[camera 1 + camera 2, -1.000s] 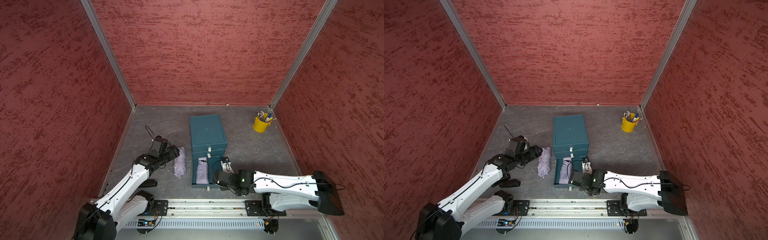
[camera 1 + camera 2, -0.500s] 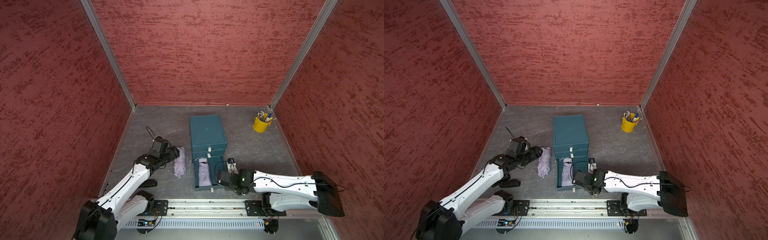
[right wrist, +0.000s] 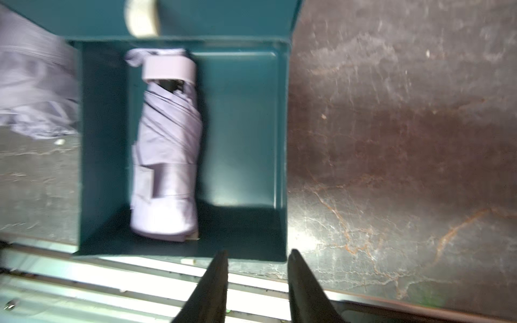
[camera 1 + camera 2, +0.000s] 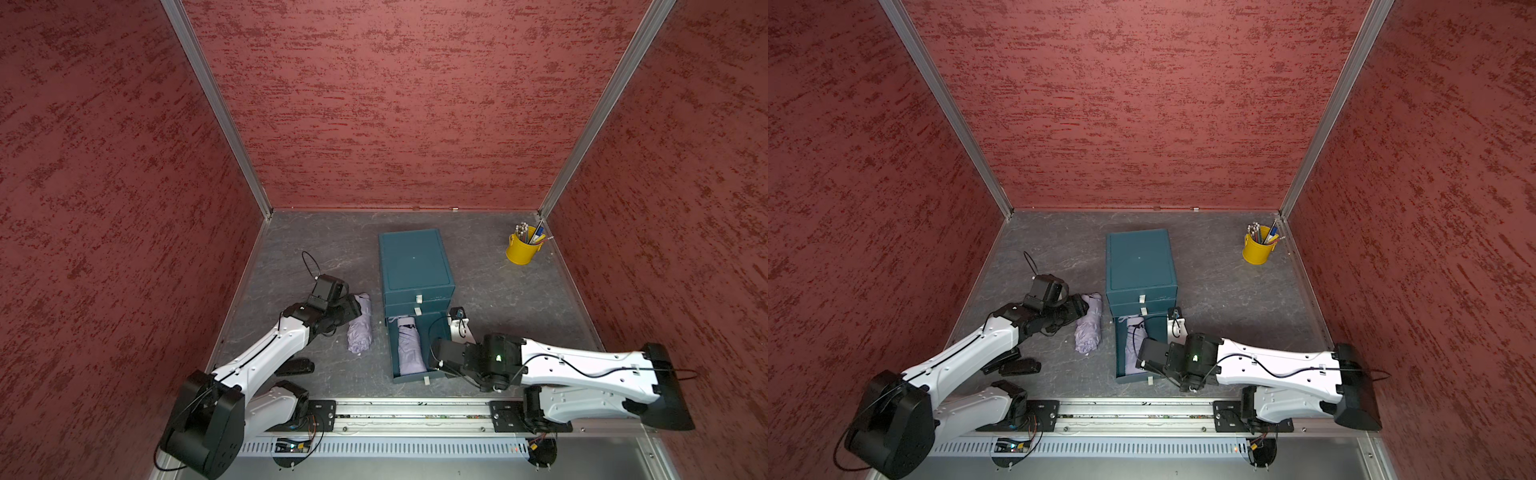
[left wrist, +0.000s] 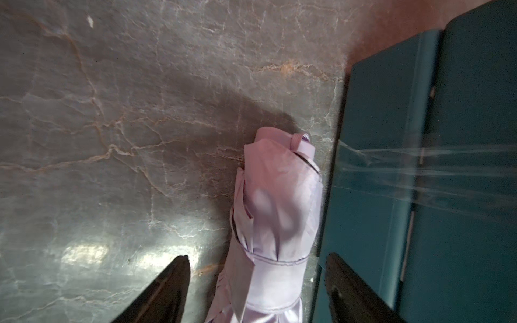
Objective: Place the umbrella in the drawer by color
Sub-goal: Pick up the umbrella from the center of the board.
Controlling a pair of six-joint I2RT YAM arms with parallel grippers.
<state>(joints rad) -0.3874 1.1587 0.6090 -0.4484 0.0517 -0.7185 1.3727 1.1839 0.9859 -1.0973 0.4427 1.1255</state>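
Note:
A folded lilac umbrella (image 4: 360,328) (image 4: 1090,328) (image 5: 279,212) lies on the grey floor just left of the teal drawer cabinet (image 4: 413,259) (image 4: 1139,259). My left gripper (image 5: 257,257) (image 4: 351,311) hangs over it, open, one finger on each side and not touching it. The bottom drawer (image 4: 415,376) (image 4: 1133,377) (image 3: 243,125) is pulled out, and a second lilac umbrella (image 4: 409,345) (image 3: 167,151) lies inside along its left half. My right gripper (image 3: 258,251) (image 4: 434,363) hovers at the drawer's front right corner, open a little, with nothing between its fingers.
A yellow cup of pencils (image 4: 523,249) (image 4: 1258,249) stands in the far right corner. Both upper drawers are closed. The metal rail (image 4: 415,415) runs close in front of the open drawer. Red walls close in three sides.
The open drawer's front has slid slightly toward the rail. My left gripper has sunk a little toward the floor umbrella. The right gripper has risen a little.

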